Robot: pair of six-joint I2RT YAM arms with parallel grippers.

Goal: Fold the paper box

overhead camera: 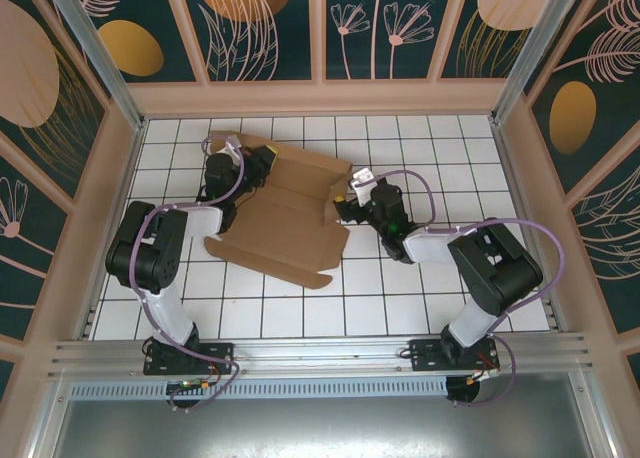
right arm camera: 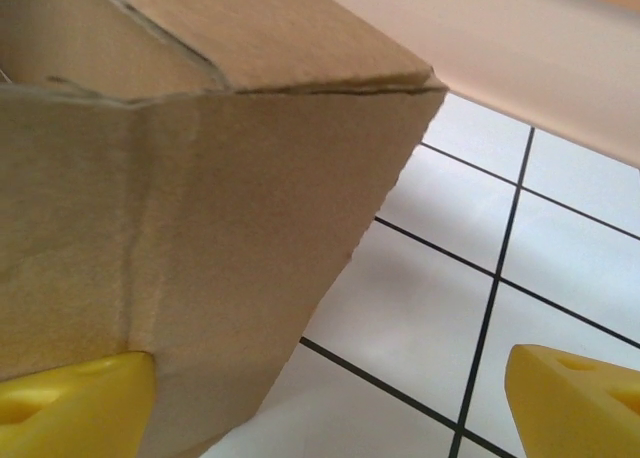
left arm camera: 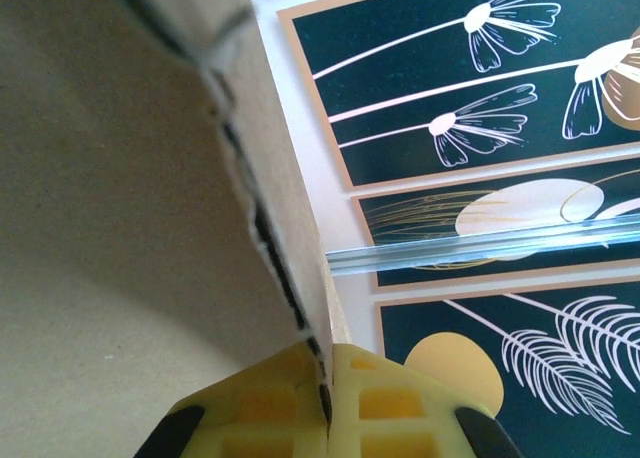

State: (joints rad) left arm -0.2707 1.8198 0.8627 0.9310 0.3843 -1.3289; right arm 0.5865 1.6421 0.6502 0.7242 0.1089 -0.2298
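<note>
Paper box point(overhead camera: 285, 228) lies as a mostly open sheet on the tiled table point(overhead camera: 420, 288), left of centre and toward the far side, between my two arms. On the left, my left gripper point(overhead camera: 256, 164) is clamped on a raised flap at the sheet's far-left edge. Its wrist view shows cardboard pinched between the yellow fingers point(left arm camera: 390, 408). On the right, my right gripper point(overhead camera: 346, 204) stands wide beside the sheet's right edge, gripping nothing. I judge a side fold is in hand, so I'd hold firm with the left, close the right squarely near the crease, then lift slowly.
</note>
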